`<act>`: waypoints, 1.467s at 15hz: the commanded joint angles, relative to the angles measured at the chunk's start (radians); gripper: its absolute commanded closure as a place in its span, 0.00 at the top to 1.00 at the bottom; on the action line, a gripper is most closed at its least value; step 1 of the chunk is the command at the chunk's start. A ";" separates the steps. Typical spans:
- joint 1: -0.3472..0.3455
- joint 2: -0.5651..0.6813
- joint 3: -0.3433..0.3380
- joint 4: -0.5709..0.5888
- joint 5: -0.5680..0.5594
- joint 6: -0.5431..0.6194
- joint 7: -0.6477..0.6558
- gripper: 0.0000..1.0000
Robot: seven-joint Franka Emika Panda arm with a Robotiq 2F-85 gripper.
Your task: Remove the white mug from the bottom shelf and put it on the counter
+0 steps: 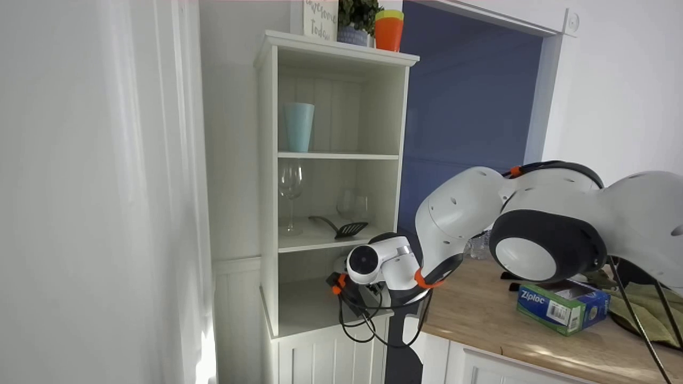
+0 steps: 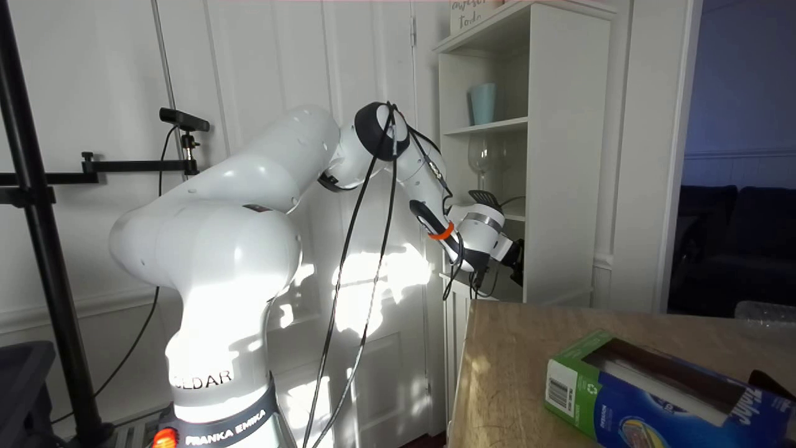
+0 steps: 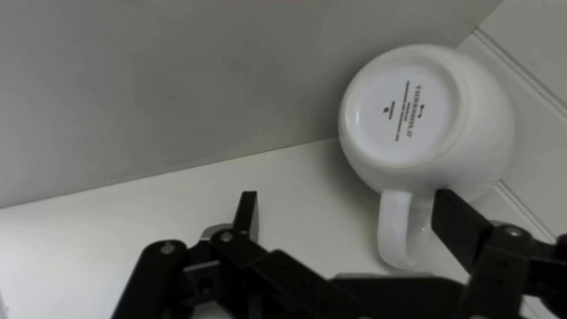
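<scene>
In the wrist view the white mug [image 3: 483, 119] shows its printed base to the camera, with its handle [image 3: 393, 226] pointing toward my gripper [image 3: 347, 195]. The gripper is open. The handle falls between the two fingers in this view, much nearer the right-hand finger [image 3: 460, 226], whose tip overlaps the edge of the mug's body; whether they touch I cannot tell. The left-hand finger [image 3: 246, 212] stands well apart from the mug. My wrist reaches into the bottom shelf [image 1: 304, 304] and mostly hides the mug in the first exterior view; in the second, the shelving unit's side panel hides it. The wooden counter [image 1: 453, 309] stands beside the shelving unit.
Above the wrist, the middle shelf holds a black slotted spatula [image 1: 349, 230], a wine glass [image 1: 291, 181] and clear glasses [image 1: 360, 205]. A blue tumbler [image 1: 299, 127] is higher up. On the counter lies a Ziploc box [image 1: 557, 309]. Cables [image 1: 373, 333] hang from the wrist.
</scene>
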 commanded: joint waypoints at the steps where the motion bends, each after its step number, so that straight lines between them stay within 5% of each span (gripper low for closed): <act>1: -0.043 -0.016 0.086 0.030 -0.064 -0.084 -0.001 1.00; 11: -0.168 0.010 0.333 0.148 -0.123 -0.369 -0.095 1.00; 22: -0.219 0.016 0.397 0.188 -0.194 -0.410 -0.113 1.00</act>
